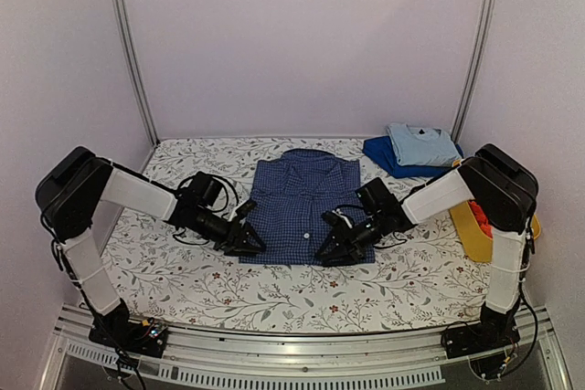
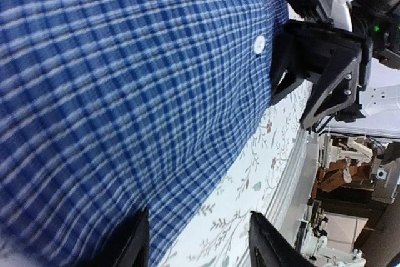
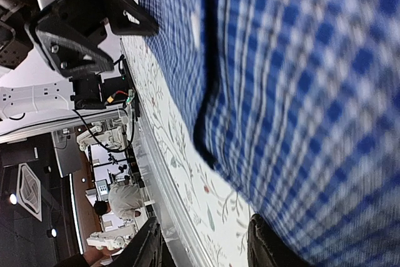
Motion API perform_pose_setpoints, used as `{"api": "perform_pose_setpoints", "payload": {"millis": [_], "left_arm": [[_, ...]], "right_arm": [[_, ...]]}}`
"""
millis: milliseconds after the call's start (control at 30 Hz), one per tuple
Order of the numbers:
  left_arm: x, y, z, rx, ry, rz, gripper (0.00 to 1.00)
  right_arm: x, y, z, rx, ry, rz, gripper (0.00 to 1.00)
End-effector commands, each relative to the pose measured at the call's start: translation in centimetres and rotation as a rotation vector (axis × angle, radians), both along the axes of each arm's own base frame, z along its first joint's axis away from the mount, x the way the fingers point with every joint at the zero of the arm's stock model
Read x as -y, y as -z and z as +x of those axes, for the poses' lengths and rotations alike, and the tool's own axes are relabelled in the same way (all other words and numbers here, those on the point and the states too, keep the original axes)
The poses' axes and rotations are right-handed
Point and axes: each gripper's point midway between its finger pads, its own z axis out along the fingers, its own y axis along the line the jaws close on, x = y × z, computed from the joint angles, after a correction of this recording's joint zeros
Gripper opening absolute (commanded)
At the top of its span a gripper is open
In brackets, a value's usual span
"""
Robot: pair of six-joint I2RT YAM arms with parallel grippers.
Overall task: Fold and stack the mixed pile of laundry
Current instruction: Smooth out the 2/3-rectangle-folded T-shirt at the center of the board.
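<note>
on floral tablecloth (image 1: 183, 282), left fingers (image 2: 132, 246) and right fingers (image 3: 266, 243) spread open beside blue shirt (image 1: 302, 194).

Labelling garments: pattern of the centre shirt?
Small blue-and-white check on the folded button shirt; left wrist view.

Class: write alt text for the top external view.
A folded blue checked shirt lies on the floral table, left claw and right claw open at its near corners. Folded blue garments lie far right, near a yellow basket.

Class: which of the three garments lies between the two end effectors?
The blue checked shirt, spread centrally between the left end effector and right end effector. The light blue garment and dark blue garment sit stacked at the far right.
</note>
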Motion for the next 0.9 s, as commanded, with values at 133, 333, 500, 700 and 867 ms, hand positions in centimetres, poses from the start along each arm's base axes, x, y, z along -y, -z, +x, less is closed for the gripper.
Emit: {"api": "perform_pose_setpoints", "payload": {"millis": [133, 333, 500, 700, 867], "left_arm": [[-5.9, -1.1, -1.5, -0.024, -0.126, 0.053, 0.54], [-6.9, 0.2, -2.0, -0.053, -0.169, 0.101, 0.54], [-7.0, 1.5, -2.0, -0.085, -0.183, 0.119, 0.54], [-6.2, 2.1, -2.1, -0.103, -0.16, 0.115, 0.5], [-5.7, 2.7, -2.2, -0.113, -0.145, 0.121, 0.48]], "right_arm": [[7.1, -2.6, -2.3, -0.004, 0.123, -0.116, 0.49], [10.6, -1.5, -3.0, -0.009, 0.204, -0.179, 0.5], [11.9, 1.1, -3.0, -0.011, 0.223, -0.283, 0.49], [12.8, 2.9, -3.2, -0.024, 0.235, -0.351, 0.49], [13.5, 2.9, -1.4, 0.013, 0.277, -0.379, 0.48]]}}
